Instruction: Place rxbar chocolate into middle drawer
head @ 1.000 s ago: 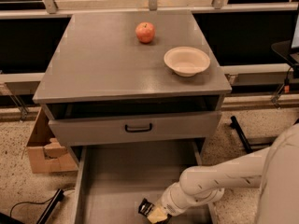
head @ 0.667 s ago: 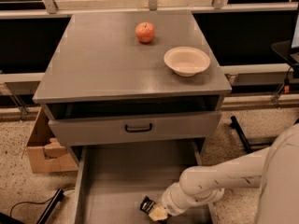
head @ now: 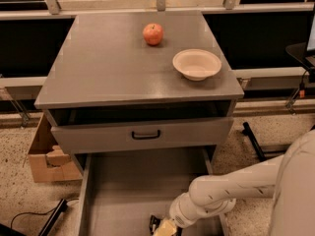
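The middle drawer [head: 128,191] is pulled far out below the cabinet, and its grey floor is bare in the upper part. My gripper [head: 166,228] is low inside the drawer at the bottom edge of the view, at the end of my white arm [head: 221,191], which comes in from the right. A small dark piece with white print, the rxbar chocolate [head: 154,223], shows right at the gripper's left side, close to the drawer floor. The gripper partly hides the bar.
A red apple [head: 153,34] and a white bowl [head: 197,63] sit on the grey cabinet top [head: 98,68]. The drawer front with a black handle [head: 145,134] above is slightly open. A cardboard box [head: 47,159] stands on the floor at the left.
The gripper has opened. The gripper and the dark bar stay at the front of the open drawer, perhaps a touch lower.
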Controlling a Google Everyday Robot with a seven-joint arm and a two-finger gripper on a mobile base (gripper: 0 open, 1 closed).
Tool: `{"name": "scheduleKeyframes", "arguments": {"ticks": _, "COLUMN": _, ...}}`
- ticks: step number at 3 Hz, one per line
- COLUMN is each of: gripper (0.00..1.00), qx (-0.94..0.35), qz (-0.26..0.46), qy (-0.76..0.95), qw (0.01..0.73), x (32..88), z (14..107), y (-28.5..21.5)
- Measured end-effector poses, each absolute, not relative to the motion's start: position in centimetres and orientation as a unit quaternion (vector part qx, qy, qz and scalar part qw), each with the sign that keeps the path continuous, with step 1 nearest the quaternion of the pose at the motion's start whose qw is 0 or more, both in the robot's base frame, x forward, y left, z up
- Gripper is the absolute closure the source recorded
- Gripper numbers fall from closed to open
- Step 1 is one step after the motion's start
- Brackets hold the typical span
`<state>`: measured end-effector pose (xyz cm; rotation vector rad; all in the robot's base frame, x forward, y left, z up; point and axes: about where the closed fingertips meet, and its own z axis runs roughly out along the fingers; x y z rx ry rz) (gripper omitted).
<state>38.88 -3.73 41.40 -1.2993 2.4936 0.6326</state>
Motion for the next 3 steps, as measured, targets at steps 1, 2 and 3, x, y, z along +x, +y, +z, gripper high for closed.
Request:
{"name": "scheduleKeyframes", "arguments": {"ticks": 1, "gripper": 0.00, "qx": -0.447, "qz": 0.218, "qy": 0.858, "qw": 0.129, "x": 38.9, "z": 41.4, "y": -3.7}}
{"name": "scheduleKeyframes", "arguments": {"ticks": 2, "gripper": 0.00, "qx": -0.467, "qz": 0.232, "qy": 0.839, "qw": 0.155, "x": 38.9, "z": 42.8, "y": -3.3}}
{"name": "scheduleKeyframes", "arguments": {"ticks": 3, "gripper": 0.00, "qx": -0.500, "qz": 0.244, "qy": 0.806, "qw": 0.202, "x": 38.7, "z": 47.4, "y": -3.3}}
